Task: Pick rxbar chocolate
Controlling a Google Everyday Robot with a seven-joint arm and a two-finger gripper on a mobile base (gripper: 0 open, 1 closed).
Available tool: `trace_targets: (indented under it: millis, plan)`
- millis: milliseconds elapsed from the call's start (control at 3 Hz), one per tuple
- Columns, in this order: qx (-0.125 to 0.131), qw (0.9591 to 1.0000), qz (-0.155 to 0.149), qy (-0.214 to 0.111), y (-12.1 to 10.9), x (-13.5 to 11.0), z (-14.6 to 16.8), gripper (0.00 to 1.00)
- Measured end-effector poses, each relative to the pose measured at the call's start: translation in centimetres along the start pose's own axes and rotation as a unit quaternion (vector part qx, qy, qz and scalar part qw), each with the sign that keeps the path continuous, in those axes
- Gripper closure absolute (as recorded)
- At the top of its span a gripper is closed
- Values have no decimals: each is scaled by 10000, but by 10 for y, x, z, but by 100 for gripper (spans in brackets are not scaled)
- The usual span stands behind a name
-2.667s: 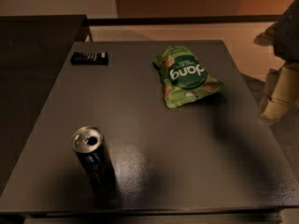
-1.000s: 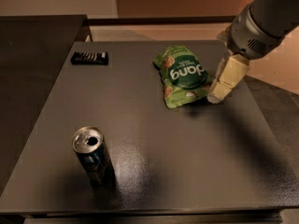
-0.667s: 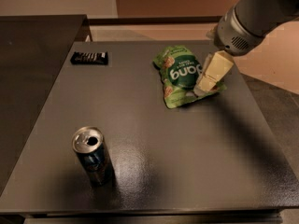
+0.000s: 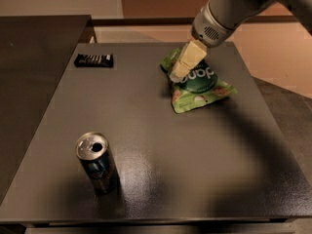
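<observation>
We read "dang", upside down, on the green pouch point(image 4: 201, 87) in the upper right of the frame; the white lettering on the black chocolate bar point(image 4: 93, 60) is too small to read. The bar lies flat at the upper left of the dark table point(image 4: 161, 145), and a dark can point(image 4: 96, 162) stands at lower left. The end effector point(image 4: 175, 75) now hangs over the pouch's upper left part, having moved leftward from its right edge; we cannot tell whether it is open or closed. Bar, pouch and can have not shifted.

rxbar chocolate point(image 4: 93, 60): small black bar, white lettering, lying flat far-left, untouched; gripper point(image 4: 177, 75) well apart, rightward.
</observation>
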State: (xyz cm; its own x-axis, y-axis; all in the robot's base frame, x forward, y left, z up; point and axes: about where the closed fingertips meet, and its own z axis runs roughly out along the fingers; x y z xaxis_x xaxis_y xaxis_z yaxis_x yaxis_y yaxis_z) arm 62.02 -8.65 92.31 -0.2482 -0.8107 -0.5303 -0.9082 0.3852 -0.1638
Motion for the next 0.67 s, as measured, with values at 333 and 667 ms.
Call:
trace_targets:
  millis: [333,667]
  plan:
    - [-202,9994,251,-101,-9,-32,27,0]
    - [-236,9984,480,-171,-14,-62,52,0]
